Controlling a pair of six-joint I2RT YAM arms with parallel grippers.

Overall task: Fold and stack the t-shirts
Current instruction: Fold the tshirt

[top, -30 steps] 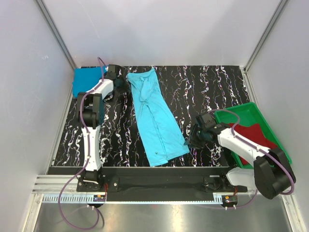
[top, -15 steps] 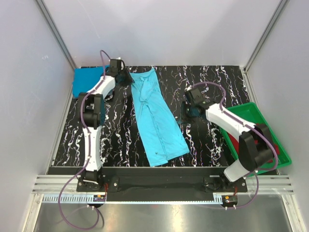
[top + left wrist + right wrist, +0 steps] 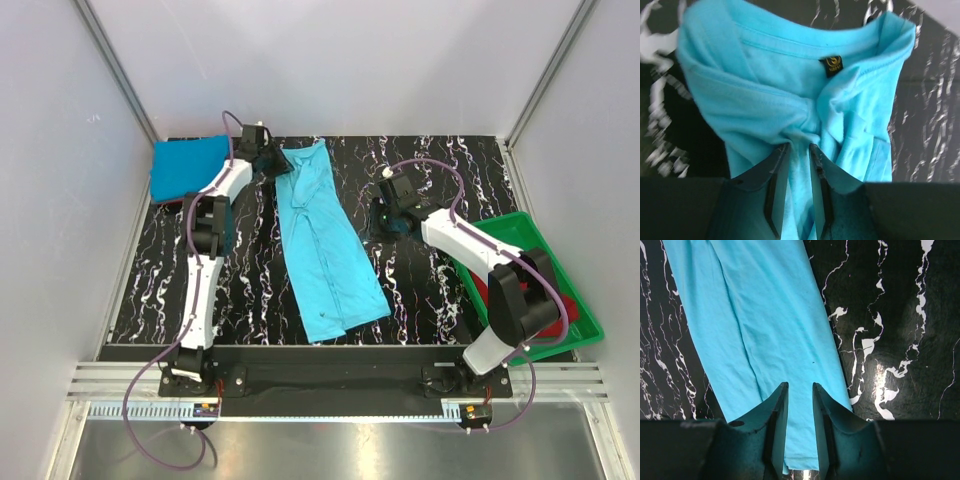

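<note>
A light turquoise t-shirt (image 3: 325,240) lies folded lengthwise in a long strip down the middle of the black marbled table. My left gripper (image 3: 277,160) is at its collar end, part open at bunched cloth just below the neck label (image 3: 800,147). My right gripper (image 3: 383,218) is just right of the strip's middle, above the table. In the right wrist view its narrow jaws (image 3: 800,386) hover over the flat shirt (image 3: 765,315) and hold nothing. A deeper blue shirt (image 3: 183,168) lies folded at the back left. A dark red shirt (image 3: 480,287) lies in the tray.
A green plastic tray (image 3: 492,225) stands at the right edge, partly under my right arm. White walls close in the table at the back and on both sides. The shirt's hem end (image 3: 340,318) lies near the front edge.
My right gripper has moved from the shirt's hem corner near the front up and back to beside the strip's middle. My left gripper has moved right onto the collar.
</note>
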